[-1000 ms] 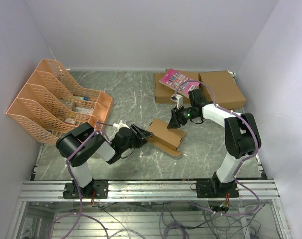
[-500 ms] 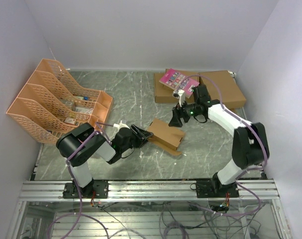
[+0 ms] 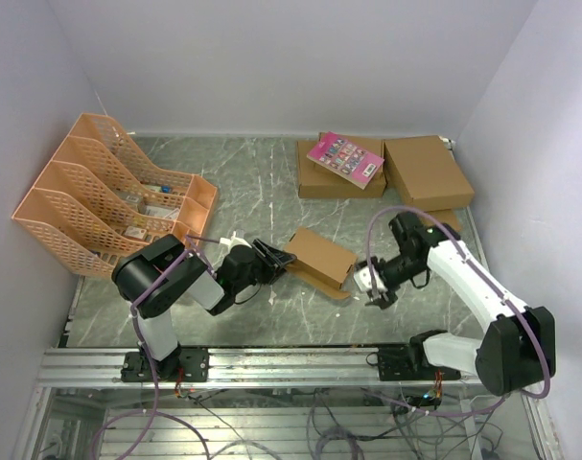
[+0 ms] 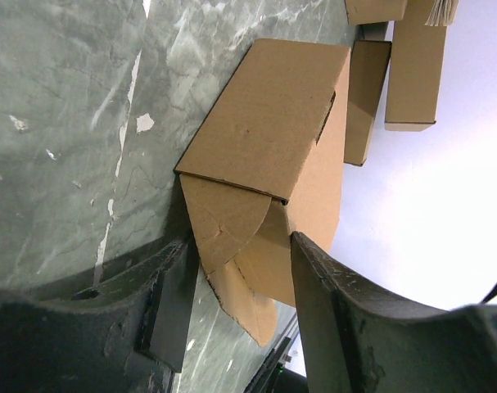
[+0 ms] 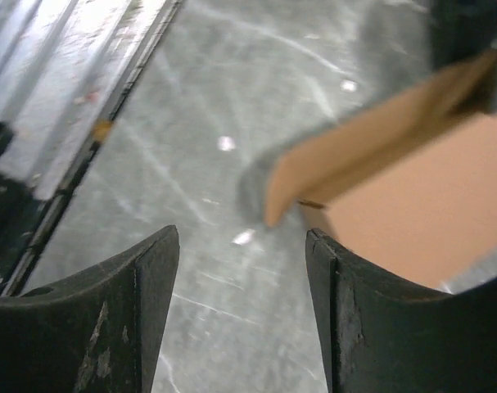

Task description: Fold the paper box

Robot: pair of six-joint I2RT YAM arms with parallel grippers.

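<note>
The paper box (image 3: 319, 257), plain brown and partly folded into a low oblong, lies on the marble table (image 3: 262, 192) between the arms, with a loose flap on its near side. My left gripper (image 3: 279, 261) holds its left end. In the left wrist view the left gripper (image 4: 240, 241) has both fingers (image 4: 314, 311) closed around the end of the paper box (image 4: 273, 131), with a rounded flap between them. My right gripper (image 3: 375, 286) hangs open just right of the box's near right corner. In the right wrist view the right gripper (image 5: 241, 237) holds nothing, and the paper box (image 5: 412, 205) shows blurred at the upper right.
Orange file racks (image 3: 99, 192) stand at the left. At the back right lie two larger brown boxes (image 3: 427, 171), one under a pink booklet (image 3: 345, 158), and a small brown box (image 3: 444, 218) sits near them. An aluminium rail (image 3: 291, 364) runs along the near edge.
My right arm has let go of the box's far right side and swung up and round to its near right corner, jaws now open. The left gripper has stayed put on the box.
</note>
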